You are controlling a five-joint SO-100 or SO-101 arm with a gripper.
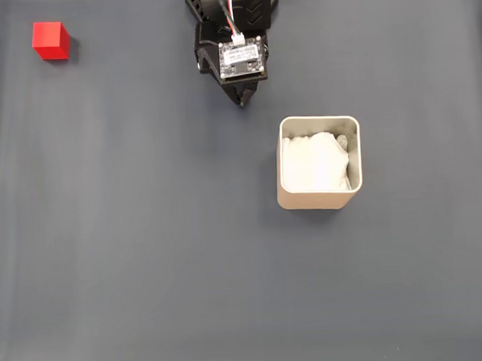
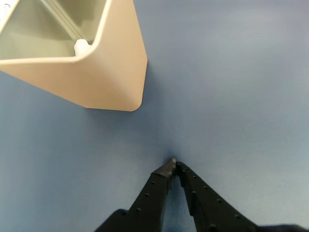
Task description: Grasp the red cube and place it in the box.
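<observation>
Pincer (image 2: 174, 164) tips meet, fully closed, holding nothing, near the box (image 2: 111, 72).

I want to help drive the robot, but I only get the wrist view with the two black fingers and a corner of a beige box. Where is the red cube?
Observer: In the fixed view the red cube sits in the top left corner of the dark table, far from the box.
Operator: Is the gripper near it?
Observer: No. The gripper is at the top middle, with its tip just up and left of the box.
Operator: Is anything in the box?
Observer: White padding lies in it; no cube is inside.
Operator: Is the cube touching anything?
Observer: No, it stands alone on the table.
</observation>
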